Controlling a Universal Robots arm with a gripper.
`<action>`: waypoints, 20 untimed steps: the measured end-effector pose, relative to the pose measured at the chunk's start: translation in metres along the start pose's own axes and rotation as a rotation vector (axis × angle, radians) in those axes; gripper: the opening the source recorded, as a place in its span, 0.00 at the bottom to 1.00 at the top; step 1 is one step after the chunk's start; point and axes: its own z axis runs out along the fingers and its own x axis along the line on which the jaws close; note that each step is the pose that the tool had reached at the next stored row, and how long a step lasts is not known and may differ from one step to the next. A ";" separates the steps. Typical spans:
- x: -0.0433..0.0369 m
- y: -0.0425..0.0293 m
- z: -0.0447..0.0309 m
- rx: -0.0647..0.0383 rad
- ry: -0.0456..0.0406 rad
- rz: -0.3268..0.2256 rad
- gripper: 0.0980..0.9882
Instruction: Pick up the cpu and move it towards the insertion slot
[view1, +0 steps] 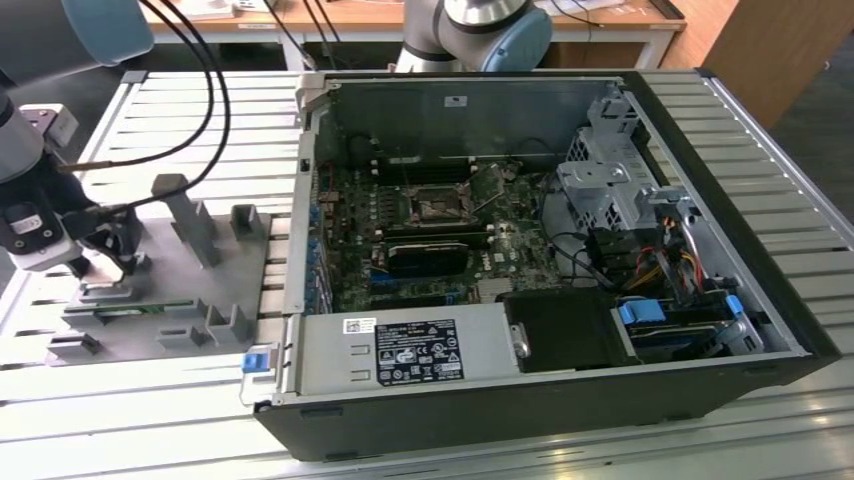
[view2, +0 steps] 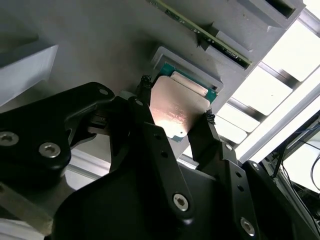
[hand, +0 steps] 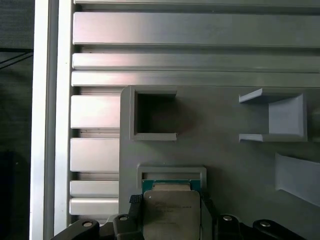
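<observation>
Grasp step: my claw (view2: 176, 100) pinches the cpu (view2: 180, 112) by two opposite edges, with the chip at its pocket on the grey tray (hand: 225, 155). The insertion slot (view1: 435, 208) sits well apart from the tray, inside the computer case (view1: 534, 420). I judge a straight lift clear of the pocket walls is called for.

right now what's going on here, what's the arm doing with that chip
The arm's gripper is down over the grey fixture at the exterior view's left. It is closed on the cpu, with a finger against each of two opposite edges. The cpu is at its recess in the fixture; whether it is clear of the recess is hard to tell. The insertion slot is on the motherboard inside the open computer case, well apart from the gripper, so the cpu has not been carried there yet.
</observation>
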 end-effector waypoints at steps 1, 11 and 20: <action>0.0000 0.0000 -0.0008 0.000 0.0001 0.000 0.50; -0.0001 0.0002 -0.0078 0.000 0.0000 0.000 0.50; -0.0002 0.0006 -0.0189 0.000 0.0000 0.000 0.50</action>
